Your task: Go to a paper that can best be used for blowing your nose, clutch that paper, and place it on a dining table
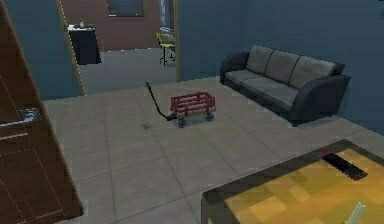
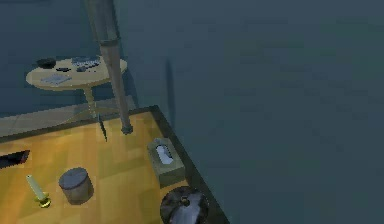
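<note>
A small grey-green box (image 2: 165,160) with a pale tuft of paper on top, like a tissue box, lies near the right edge of a yellow wooden table (image 2: 120,165). That table's corner also appears in the forward view's lower right (image 1: 290,190).
On the table are a grey cylinder (image 2: 75,185), a pale stick (image 2: 38,190), a dark remote (image 1: 345,165) and a round dark object (image 2: 183,206). A grey pole (image 2: 112,65) and a round side table (image 2: 75,72) stand behind. Ahead are a red wagon (image 1: 192,105), a dark sofa (image 1: 285,80) and a doorway (image 1: 125,40).
</note>
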